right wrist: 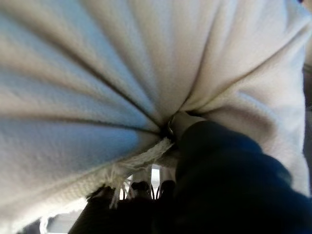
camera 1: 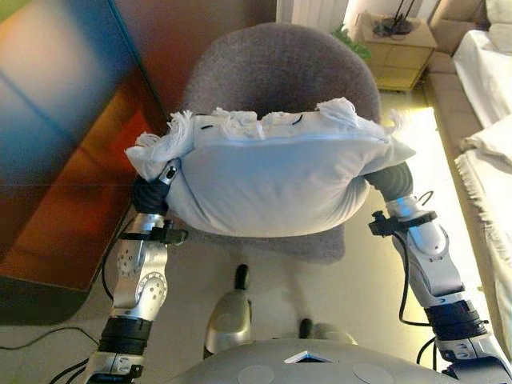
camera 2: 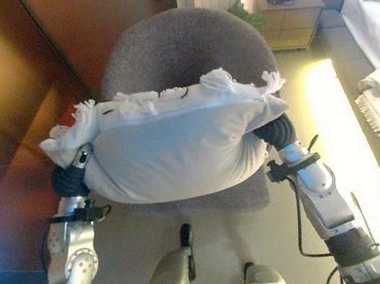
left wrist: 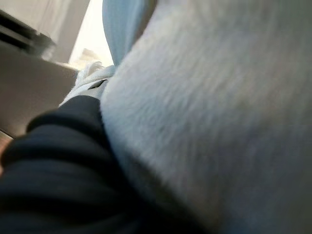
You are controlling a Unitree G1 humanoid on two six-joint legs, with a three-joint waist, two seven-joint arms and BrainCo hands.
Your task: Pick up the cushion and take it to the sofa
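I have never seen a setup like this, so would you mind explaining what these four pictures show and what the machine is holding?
This is a humanoid robot. The two wide pictures come from a stereo camera on its head, looking down. The two close-ups come from cameras on its wrists. It carries a white cushion with a fringed edge between its left hand and right hand, pressed in from either side; the fingers are buried in the fabric. Behind the cushion stands a grey armchair. To the right is a pale bed with a small side table behind it.
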